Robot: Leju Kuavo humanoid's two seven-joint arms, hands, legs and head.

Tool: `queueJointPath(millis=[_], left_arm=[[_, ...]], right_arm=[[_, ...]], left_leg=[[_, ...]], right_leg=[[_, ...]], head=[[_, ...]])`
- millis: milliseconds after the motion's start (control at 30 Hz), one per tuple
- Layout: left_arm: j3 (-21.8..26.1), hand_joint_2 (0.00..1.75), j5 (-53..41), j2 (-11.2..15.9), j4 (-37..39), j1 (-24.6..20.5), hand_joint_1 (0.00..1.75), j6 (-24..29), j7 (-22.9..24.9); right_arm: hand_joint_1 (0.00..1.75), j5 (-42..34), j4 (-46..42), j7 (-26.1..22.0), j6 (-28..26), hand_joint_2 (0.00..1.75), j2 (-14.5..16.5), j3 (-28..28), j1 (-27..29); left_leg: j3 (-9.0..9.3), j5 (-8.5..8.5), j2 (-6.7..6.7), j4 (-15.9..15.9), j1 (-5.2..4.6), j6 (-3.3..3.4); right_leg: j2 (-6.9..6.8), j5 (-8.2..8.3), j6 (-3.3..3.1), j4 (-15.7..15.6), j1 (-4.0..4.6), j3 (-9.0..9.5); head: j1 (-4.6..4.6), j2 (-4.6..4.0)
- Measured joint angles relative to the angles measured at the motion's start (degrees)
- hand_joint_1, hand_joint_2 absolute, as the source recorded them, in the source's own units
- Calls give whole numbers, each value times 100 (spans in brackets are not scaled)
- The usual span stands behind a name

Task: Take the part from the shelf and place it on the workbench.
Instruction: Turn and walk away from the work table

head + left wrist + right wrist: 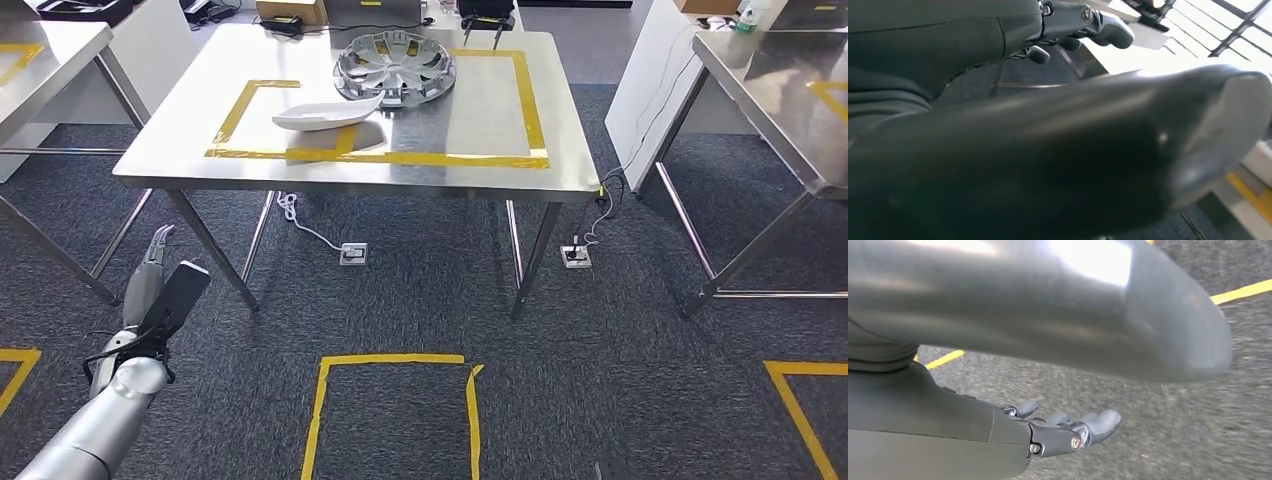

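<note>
Placement looks done: the white curved part (328, 115) lies on the desk (180, 150) inside the yellow tape frame (440, 158), just beside the silver wheel cover (394, 68), glossy and shallow like a shell. Both hands hold nothing, the left hand (158, 262) hanging with fingers extended, the right hand (1068, 432) loosely spread above the carpet, so I judge the next move is fetching another part from a shelf.

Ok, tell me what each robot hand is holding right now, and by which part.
Nothing is held. The left robot hand hangs low beside the table, fingers straight and empty. The right robot hand hangs over the carpet, fingers apart, empty too.
</note>
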Motion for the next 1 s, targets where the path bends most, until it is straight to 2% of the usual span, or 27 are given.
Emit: queueJointPath(millis=[67, 100, 133, 167, 200, 233, 300, 333, 367, 433, 467, 500, 533, 600, 633, 667, 700, 733, 767, 800, 833, 867, 933, 967, 1000], left_arm=[[138, 0, 159, -6, 162, 155, 0, -80, 100], [235, 0, 267, -5, 277, 298, 0, -108, 109], [343, 0, 369, -5, 414, 477, 0, -115, 119], [452, 0, 450, -5, 562, 674, 0, -109, 156], [549, 0, 498, -9, 703, 870, 0, -91, 247], [637, 0, 516, -16, 843, 1057, 0, -72, 404], [765, 0, 515, -40, 1085, 1383, 0, -69, 839], [818, 0, 510, -50, 1198, 1529, 0, -88, 1068], [867, 0, 514, -60, 1296, 1676, 0, -117, 1255], [951, 0, 529, -71, 1453, 1947, 0, -161, 1484], [984, 0, 536, -75, 1510, 2065, 0, -175, 1536], [1014, 0, 540, -75, 1557, 2156, 0, -186, 1573], [1044, 0, 542, -73, 1604, 2222, 0, -204, 1617], [1104, 0, 568, -72, 1687, 2292, 0, -280, 1749], [1136, 0, 592, -73, 1724, 2321, 0, -332, 1832], [1174, 0, 629, -77, 1758, 2367, 0, -390, 1930], [1213, 0, 660, -81, 1787, 2423, 0, -439, 2023], [1253, 0, 689, -88, 1816, 2484, 0, -484, 2124], [1289, 0, 716, -98, 1845, 2542, 0, -530, 2237], [1318, 0, 738, -119, 1867, 2583, 0, -574, 2340], [1347, 0, 767, -137, 1888, 2629, 0, -622, 2445], [1378, 0, 806, -162, 1913, 2682, 0, -678, 2544], [1467, 0, 923, -206, 1964, 2842, 0, -799, 2716], [1519, 44, 992, -232, 1991, 2923, 0, -856, 2784], [1573, 87, 1052, -255, 2012, 2999, 0, -905, 2839]], right_arm=[[0, -51, -1, -3, -35, 0, 8, -11, 6], [0, -76, -1, -17, -41, 0, 10, -23, 12], [0, -99, 0, -36, -33, 0, 10, -41, 27], [0, -115, 0, -56, -13, 0, 7, -61, 56], [0, -129, 1, -72, 11, 0, 3, -78, 92], [0, -137, 1, -84, 36, 0, -6, -92, 127], [0, -144, 1, -109, 68, 0, -37, -105, 159], [0, -142, 1, -122, 74, 0, -52, -110, 166], [0, -137, 1, -132, 74, 0, -66, -116, 171], [0, -126, 4, -137, 75, 0, -81, -133, 191], [0, -120, 7, -131, 76, 0, -87, -139, 194], [0, -118, 9, -126, 76, 0, -91, -143, 195], [0, -114, 12, -121, 76, 0, -93, -145, 198], [0, -107, 13, -117, 75, 0, -97, -148, 197], [0, -99, 14, -116, 77, 0, -97, -149, 195], [0, -86, 14, -110, 79, 0, -98, -150, 190], [0, -71, 14, -98, 83, 0, -99, -150, 183], [0, -53, 14, -81, 90, 0, -101, -150, 178], [0, -32, 13, -62, 101, 0, -104, -150, 173], [0, -15, 12, -48, 110, 0, -122, -150, 170], [0, 8, 14, -40, 124, 0, -136, -150, 167], [0, 30, 16, -37, 136, 0, -153, -150, 157], [0, 68, 21, -26, 161, 0, -168, -149, 137], [0, 85, 21, -19, 168, 44, -172, -149, 133], [0, 101, 22, 1, 170, 87, -172, -149, 138]], left_leg=[[-150, 145, 26, -5, -6, 56], [-234, 212, 45, -1, -18, 65], [-321, 273, 69, 6, -31, 69], [-404, 329, 90, 17, -41, 68], [-485, 378, 103, 33, -47, 63], [-562, 424, 108, 54, -50, 53], [-679, 509, 116, 91, -55, 15], [-703, 554, 124, 93, -54, -12], [-712, 604, 133, 80, -49, -43], [-719, 695, 135, 35, -35, -105], [-750, 658, 112, 53, -29, -138], [-804, 510, 82, 157, -23, -171], [-882, 261, 52, 384, -12, -208], [-1038, -307, 20, 1086, 25, -280], [-1076, -464, 20, 1410, 45, -309], [-1034, -473, 20, 1587, 65, -333], [-901, -373, 21, 1574, 87, -353], [-665, -223, 21, 1373, 111, -373], [-360, -134, 21, 1001, 133, -398], [-55, -152, 16, 590, 139, -414], [150, -195, 3, 278, 133, -390], [259, -275, -10, 82, 122, -348], [232, -259, -19, 52, 89, -208], [199, -238, -3, 53, 85, -148], [147, -200, 10, 60, 75, -86]], right_leg=[[0, -617, 18, 642, 7, -183], [1, -858, 23, 1026, 13, -254], [1, -965, 22, 1325, 23, -268], [1, -933, 13, 1461, 34, -197], [1, -810, -3, 1395, 46, -28], [4, -673, -29, 1135, 62, 241], [17, -679, -111, 340, 108, 847], [24, -743, -151, 33, 131, 1042], [28, -807, -188, -147, 150, 1130], [20, -726, -254, -235, 144, 1101], [9, -660, -292, -268, 128, 1064], [-8, -584, -325, -300, 108, 1013], [-28, -505, -348, -325, 89, 948], [-60, -375, -357, -322, 86, 797], [-69, -316, -349, -316, 84, 720], [-75, -255, -335, -305, 78, 637], [-76, -199, -315, -290, 68, 555], [-75, -144, -288, -267, 53, 472], [-74, -93, -250, -236, 40, 397], [-73, -51, -208, -211, 33, 338], [-73, -10, -162, -194, 33, 308], [-73, 29, -120, -184, 41, 295], [-62, 119, -49, -197, 38, 296], [-52, 121, -19, -184, 26, 280], [-43, 28, 7, -113, 12, 240]], head=[[14, 0], [17, 0], [21, 0], [26, 0], [38, 0], [59, 0], [103, 0], [120, 0], [135, 0], [159, 0], [164, 0], [160, 0], [151, 0], [139, 0], [137, 0], [138, 0], [136, 0], [134, 0], [134, 0], [132, 0], [151, 0], [174, 0], [225, 0], [229, 0], [231, 0]])
